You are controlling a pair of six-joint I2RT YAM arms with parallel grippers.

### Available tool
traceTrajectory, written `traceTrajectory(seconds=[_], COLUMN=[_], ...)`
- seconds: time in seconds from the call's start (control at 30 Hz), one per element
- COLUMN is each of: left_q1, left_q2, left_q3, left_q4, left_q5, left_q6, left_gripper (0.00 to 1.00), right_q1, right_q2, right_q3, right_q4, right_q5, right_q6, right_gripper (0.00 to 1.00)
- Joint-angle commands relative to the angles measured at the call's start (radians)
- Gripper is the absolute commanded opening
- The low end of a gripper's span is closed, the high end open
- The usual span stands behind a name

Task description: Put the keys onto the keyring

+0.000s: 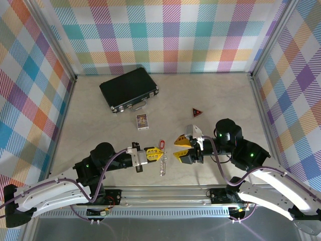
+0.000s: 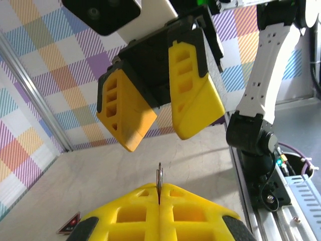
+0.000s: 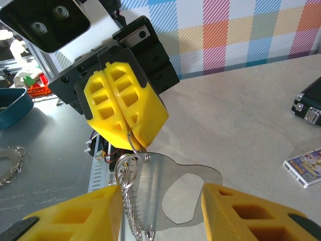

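Right wrist view puts the left gripper (image 3: 138, 138) straight ahead, its yellow fingers pressed flat together and pinching a small wire ring at the top of the keyring (image 3: 131, 145). A second ring and a string of small silvery links hang down from that pinch, so the keyring's long axis runs roughly straight down. Its lower end is cut off at the bottom edge of that view. Behind the links sits a pale, glassy flat shape with a rounded opening; what it is cannot be made out.

From the left wrist, the left gripper (image 2: 159, 193) shows a closed seam, and only a thin upright sliver of the keyring (image 2: 159, 176) sticks up out of it, seen edge-on. The right gripper (image 2: 160, 133) faces it with its two fingers spread apart and nothing between them. Its own camera shows the right gripper (image 3: 160, 201) the same way, with one finger on each side of the hanging links and neither touching them.

From the top external view, the left gripper (image 1: 154, 153) and right gripper (image 1: 178, 148) point at each other, tips near but apart, close to the table's near edge. The keyring (image 1: 163, 165) trails from the left tip toward the near edge as a thin, bright, beaded line. The keyring's red tag hangs just beyond the left tip, between the two grippers. It shows clearly, with its long axis pointing roughly away from the arms and slightly tilted. Farther back are a card (image 1: 142, 121), a dark red triangular piece (image 1: 197, 112) and a black case (image 1: 129, 89).
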Motion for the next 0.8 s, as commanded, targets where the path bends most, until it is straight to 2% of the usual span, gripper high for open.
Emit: traceTrajectory(seconds=[0.0,0.43,0.77], left_q1=[-0.01,-0.01,-0.01], left_q2=[-0.03,-0.061,-0.056], left_q3=[-0.008,-0.025,-0.033], left_q4=[0.096,0.127,0.146], left_q5=[0.043,0.046,0.052], left_q6=[-0.051,-0.113,-0.12], left_gripper=[0.0,0.0,0.0], right_q1=[0.009,0.031,0.069], right_q2=[-0.01,0.042,0.068], right_q3=[-0.015,0.001,0.008], right_q4=[0.087,0.166,0.192], right_q5=[-0.043,-0.129,-0.118], right_q6=[0.011,0.013,0.013], right_gripper=[0.45,0.4,0.36])
